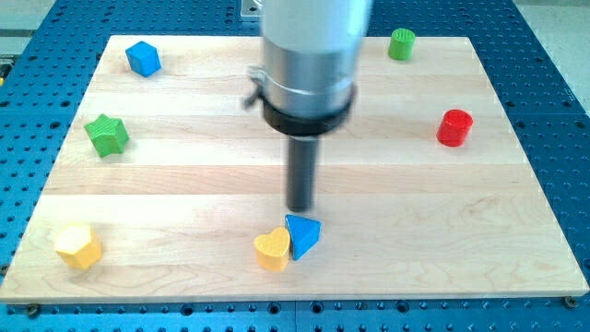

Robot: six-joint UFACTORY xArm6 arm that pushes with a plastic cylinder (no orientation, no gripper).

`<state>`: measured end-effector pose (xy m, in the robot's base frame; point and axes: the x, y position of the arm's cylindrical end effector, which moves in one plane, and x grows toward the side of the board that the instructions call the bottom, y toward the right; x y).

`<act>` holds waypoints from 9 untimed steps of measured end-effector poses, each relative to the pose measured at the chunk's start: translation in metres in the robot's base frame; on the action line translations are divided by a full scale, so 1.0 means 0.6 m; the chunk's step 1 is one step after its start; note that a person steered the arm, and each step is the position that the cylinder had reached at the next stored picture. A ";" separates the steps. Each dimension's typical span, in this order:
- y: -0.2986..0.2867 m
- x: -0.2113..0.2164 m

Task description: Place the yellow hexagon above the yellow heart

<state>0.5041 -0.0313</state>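
In the camera view, my tip is sitting just above the blue triangle, near the yellow heart, which is touching the triangle's left side. There is no claw on this rod, so I am reporting no open or closed state. The yellow hexagon is lying at the view's bottom left, well apart from the heart. The wooden board is also carrying a green star, a blue cube, a green cylinder and a red cylinder.
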 end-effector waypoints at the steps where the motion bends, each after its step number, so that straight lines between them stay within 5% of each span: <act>1: -0.247 0.019; 2: -0.407 0.029; 3: -0.417 0.143; 4: -0.337 0.158; 5: -0.334 0.095; 7: -0.083 0.066; 9: -0.049 0.047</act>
<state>0.5322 -0.0608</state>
